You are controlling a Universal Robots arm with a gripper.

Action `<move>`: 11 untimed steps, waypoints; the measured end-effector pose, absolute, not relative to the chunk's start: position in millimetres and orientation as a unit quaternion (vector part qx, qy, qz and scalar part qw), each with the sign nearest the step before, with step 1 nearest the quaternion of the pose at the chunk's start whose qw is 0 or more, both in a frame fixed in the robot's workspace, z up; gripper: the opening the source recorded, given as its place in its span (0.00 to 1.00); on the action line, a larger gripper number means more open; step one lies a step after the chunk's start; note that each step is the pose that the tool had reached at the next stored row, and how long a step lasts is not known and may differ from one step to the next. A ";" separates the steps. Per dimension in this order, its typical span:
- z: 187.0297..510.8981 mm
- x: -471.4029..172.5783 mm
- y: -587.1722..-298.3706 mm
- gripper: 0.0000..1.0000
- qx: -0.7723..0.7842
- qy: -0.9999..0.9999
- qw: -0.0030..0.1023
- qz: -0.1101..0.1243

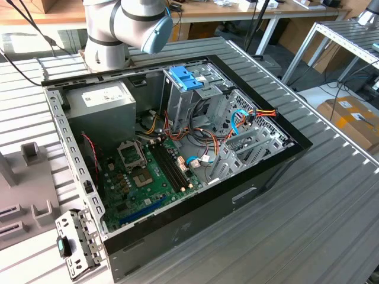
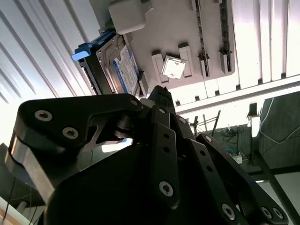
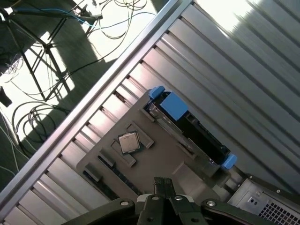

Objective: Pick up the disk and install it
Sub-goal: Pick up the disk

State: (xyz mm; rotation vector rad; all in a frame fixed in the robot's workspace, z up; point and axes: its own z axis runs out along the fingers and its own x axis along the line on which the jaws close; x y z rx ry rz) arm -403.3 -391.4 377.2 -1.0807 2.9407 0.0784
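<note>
The disk stands on its edge in a slot of a grey fixture plate, with blue rails at both of its ends. In the second wrist view the disk shows its white label with blue print. My gripper hovers over the plate, a short way from the disk and not touching it. Its two black fingers are pressed together with nothing between them, as the gripper also shows in the second wrist view.
An open computer case lies on the ribbed metal table, with a blue-topped drive cage, a grey power supply and loose cables inside. A processor chip sits on the fixture. Beyond the table edge, cables lie on the floor.
</note>
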 end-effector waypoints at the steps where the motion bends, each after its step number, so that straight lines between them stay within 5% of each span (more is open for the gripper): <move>1: 377.3 -403.3 -391.4 0.11 -0.347 0.938 0.004 0.025; 11: 377.3 -403.3 -391.5 0.11 -0.373 0.927 0.003 0.025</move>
